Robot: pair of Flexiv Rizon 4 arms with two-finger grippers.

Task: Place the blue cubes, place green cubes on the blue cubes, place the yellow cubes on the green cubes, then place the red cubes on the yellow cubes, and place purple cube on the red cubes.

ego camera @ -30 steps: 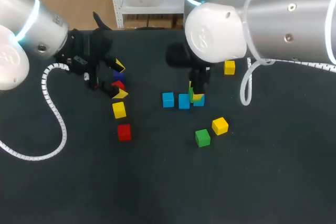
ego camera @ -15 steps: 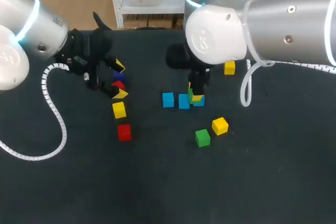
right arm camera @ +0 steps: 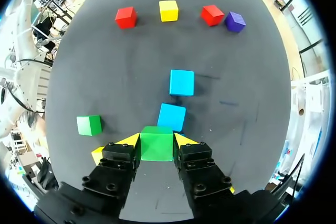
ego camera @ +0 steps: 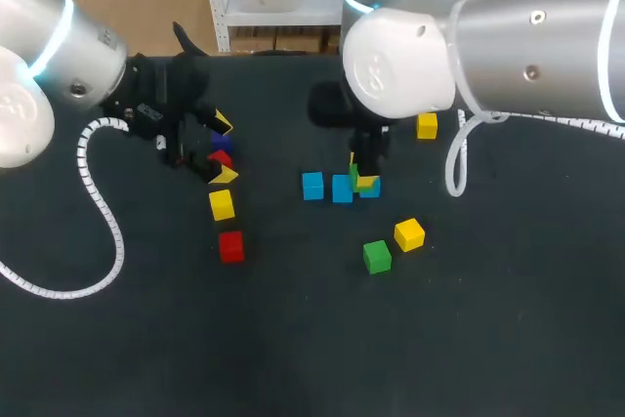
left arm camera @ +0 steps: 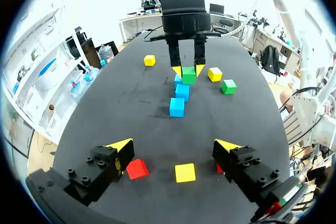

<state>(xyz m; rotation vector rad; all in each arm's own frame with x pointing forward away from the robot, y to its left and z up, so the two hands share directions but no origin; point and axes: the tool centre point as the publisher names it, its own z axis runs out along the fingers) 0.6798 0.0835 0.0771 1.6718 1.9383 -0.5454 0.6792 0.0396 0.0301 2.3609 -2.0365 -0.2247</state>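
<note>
We see no shift since the earlier frames: our right tool (ego camera: pixel 364 175) clenches a green cube (right arm camera: pixel 157 144) at the rightmost of three placed blue cubes (ego camera: pixel 312 186); left tool (left arm camera: pixel 174 146) released. Upper layers remain.

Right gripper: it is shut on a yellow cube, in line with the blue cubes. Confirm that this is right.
Not quite: the cube is green, not yellow. The right gripper is shut on a green cube, in line with the blue cubes. The right wrist view shows it plainly, with the green cube held between the two yellow tips.
</note>
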